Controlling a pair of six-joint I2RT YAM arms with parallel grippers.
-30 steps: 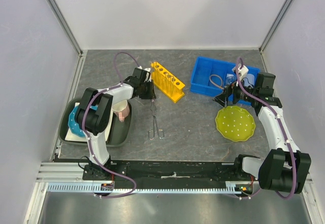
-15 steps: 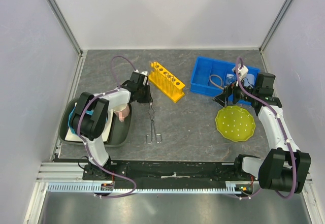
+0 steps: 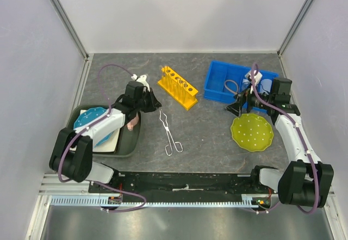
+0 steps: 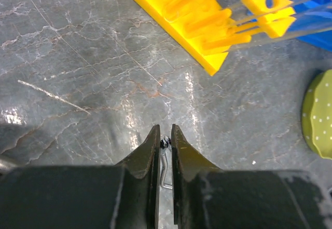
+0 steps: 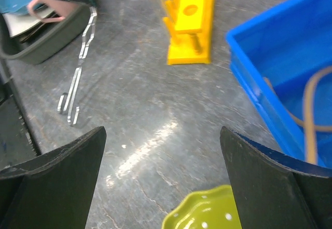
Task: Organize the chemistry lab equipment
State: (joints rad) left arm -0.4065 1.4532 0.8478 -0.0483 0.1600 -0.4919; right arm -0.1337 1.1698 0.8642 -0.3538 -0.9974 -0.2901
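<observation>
Black and white, my left arm is lying lower and further left than a second ago, its elbow dropping out over the grey tray (image 3: pixel 128 142). My left gripper (image 3: pixel 152 104) is closing down from partly spread to nearly pressed together. It is pinching the tip of the metal tongs (image 3: pixel 169 134), and the tongs are pivoting with it, so their finger loops are now pointing near and right instead of straight near. I am judging that the pickup is taking hold and the tongs are getting ready to travel right, probably toward the blue bin (image 3: pixel 217 90). My right gripper (image 3: pixel 239 105) is staying spread wide, hovering between the bin and the green plate (image 3: pixel 252 132).

My right arm is hiding much of the bin. The tan rubber loop (image 5: pixel 311 109) and parts of clear containers are showing there, and I am not making out a squeeze bottle or a flask. The yellow rack (image 3: pixel 178 86) is standing far of the tongs, cut off in the left wrist view, and its thin clear rods (image 4: pixel 290 29) are barely reading. Between my left fingers only a sliver of wire is showing.
</observation>
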